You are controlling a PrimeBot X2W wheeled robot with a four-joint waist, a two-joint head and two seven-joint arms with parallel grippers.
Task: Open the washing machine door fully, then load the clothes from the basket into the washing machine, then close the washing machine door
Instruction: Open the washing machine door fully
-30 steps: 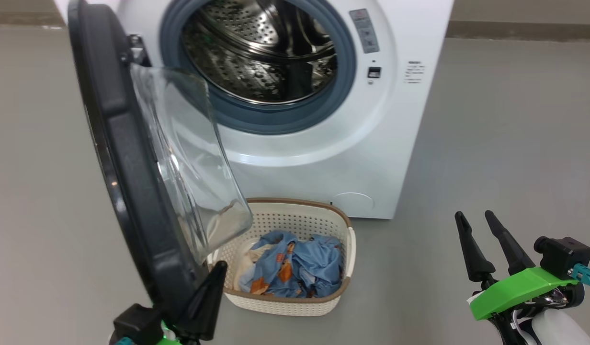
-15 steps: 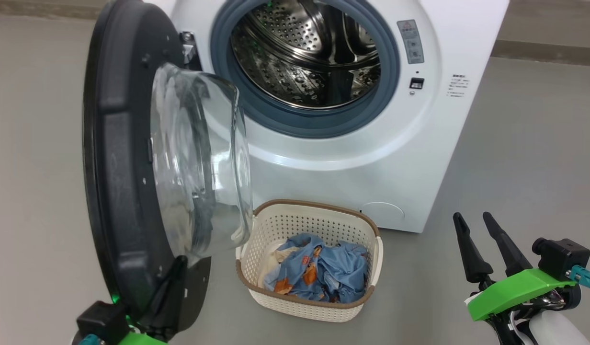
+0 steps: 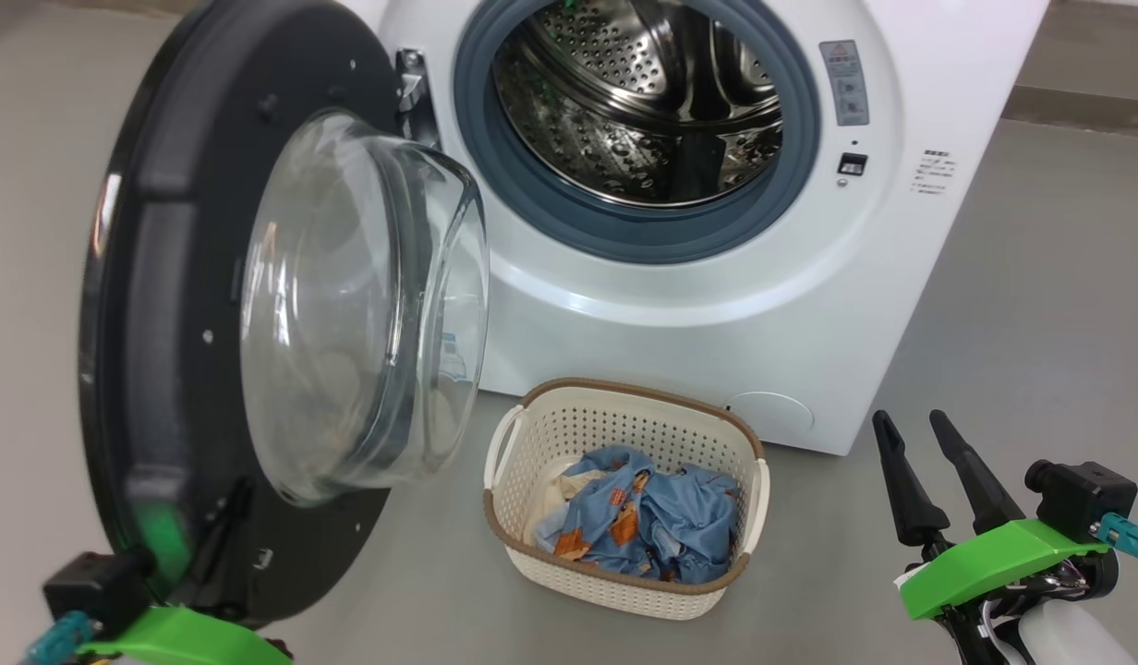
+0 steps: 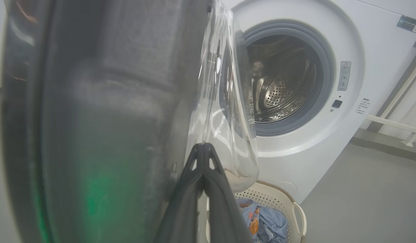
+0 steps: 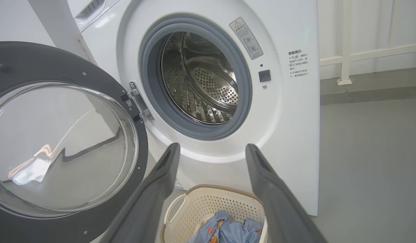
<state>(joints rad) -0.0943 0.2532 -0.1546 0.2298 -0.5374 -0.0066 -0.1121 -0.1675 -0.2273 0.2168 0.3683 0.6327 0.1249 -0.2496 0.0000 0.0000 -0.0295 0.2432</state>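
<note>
- Left gripper (image 4: 203, 150): clenched, both fingers pressed together with nothing between them. Its tips lie at the lower inner face of the washing machine door, beside the glass. Whether they touch it cannot be told.
- Washing machine door (image 3: 163, 277): swung out wide to the left on its hinge (image 3: 412, 78), inner face and glass bowl window (image 3: 347, 305) turned toward the head camera. Judged rigid and fairly weighty, it turns only about the hinge. The glass is smooth, likely slippery, and breakable. Best pushed on the black frame, far from the hinge.
- Washing machine (image 3: 680, 305): white front-loader with a grey gasket (image 3: 624, 235) and an unobstructed mouth. The steel drum (image 3: 643, 102) holds no laundry that can be seen.
- Basket (image 3: 624, 392): stands on the floor (image 3: 994, 323) just before the machine, below the mouth and right of the door's lower edge. Judged light, so it may slide or lift if the cloth snags.
- Clothes (image 3: 652, 526): a crumpled blue bear-print bundle in the basket bottom, with a cream cloth piece (image 3: 555, 503) at its left. None is loaded yet. Judged soft, limp and light. Pinch a raised fold near the middle of the heap and gather deep, since loose ends may trail over the rim.
- Right gripper (image 3: 908, 420): released, fingers spread, nothing held. It hangs well right of the basket, and its wrist view looks between the fingers at the basket and the drum mouth.
</note>
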